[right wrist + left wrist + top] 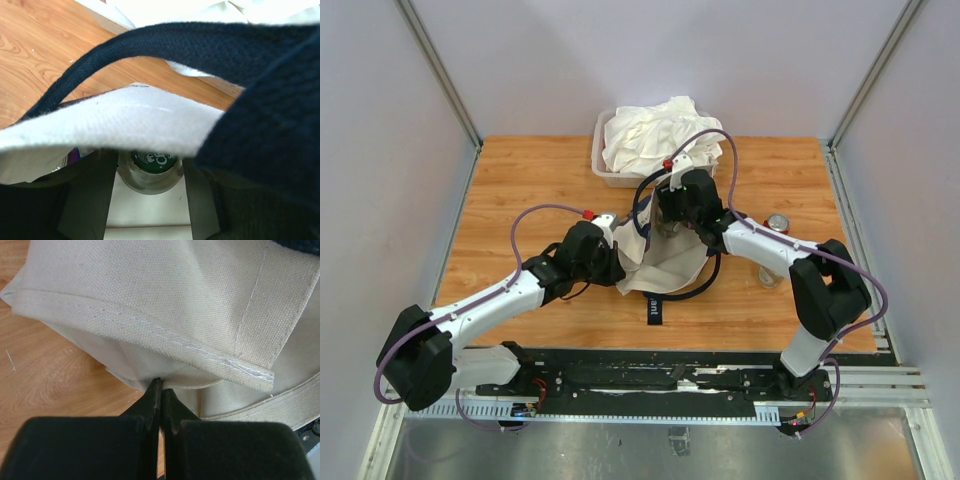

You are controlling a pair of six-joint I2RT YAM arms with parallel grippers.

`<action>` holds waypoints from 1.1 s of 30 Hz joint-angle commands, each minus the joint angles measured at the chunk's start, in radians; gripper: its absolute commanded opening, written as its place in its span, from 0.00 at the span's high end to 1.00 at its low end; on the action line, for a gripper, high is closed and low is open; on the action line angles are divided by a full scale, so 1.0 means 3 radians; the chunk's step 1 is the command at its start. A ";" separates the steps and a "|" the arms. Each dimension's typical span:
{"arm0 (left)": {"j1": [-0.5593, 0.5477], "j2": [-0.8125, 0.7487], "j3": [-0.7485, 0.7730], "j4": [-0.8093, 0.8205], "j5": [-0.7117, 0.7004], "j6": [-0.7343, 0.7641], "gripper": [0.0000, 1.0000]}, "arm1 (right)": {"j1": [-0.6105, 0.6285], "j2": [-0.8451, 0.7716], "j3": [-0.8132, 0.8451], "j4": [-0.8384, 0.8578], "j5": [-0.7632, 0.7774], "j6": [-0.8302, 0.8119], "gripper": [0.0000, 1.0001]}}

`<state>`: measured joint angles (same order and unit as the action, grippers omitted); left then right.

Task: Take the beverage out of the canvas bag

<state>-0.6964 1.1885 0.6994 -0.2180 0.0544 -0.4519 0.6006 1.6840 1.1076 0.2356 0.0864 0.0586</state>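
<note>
The cream canvas bag lies in the middle of the table, one of its navy handles trailing toward the near edge. My left gripper is shut on a fold of the bag's cloth at its left side; its fingertips meet on the fabric. My right gripper reaches into the bag's mouth from the right side. In the right wrist view the beverage, a glass bottle with a green cap, stands inside the bag, and the fingers are on either side of it. The bag's hem and a navy handle hide the fingertips.
A clear plastic tub heaped with white cloth stands just behind the bag. A metal can and a small clear object sit on the wood to the right, close to the right arm. Grey walls enclose the table.
</note>
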 commanded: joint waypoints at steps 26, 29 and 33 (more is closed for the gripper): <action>-0.0036 0.0051 0.0028 -0.0026 0.0018 0.0035 1.00 | 0.0010 -0.0911 0.0176 -0.0034 -0.0453 -0.0099 0.99; -0.0036 0.0066 0.0025 -0.0011 0.0037 0.0044 0.99 | 0.0057 -0.1125 0.0212 -0.0092 -0.0467 -0.0136 0.99; -0.0036 0.0075 0.0021 0.0003 0.0054 0.0049 1.00 | 0.0111 -0.1483 0.0277 -0.0195 -0.0440 -0.0262 0.99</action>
<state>-0.6964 1.1957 0.6994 -0.2214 0.0544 -0.4492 0.6086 1.3701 1.1217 0.0856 -0.0368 0.0296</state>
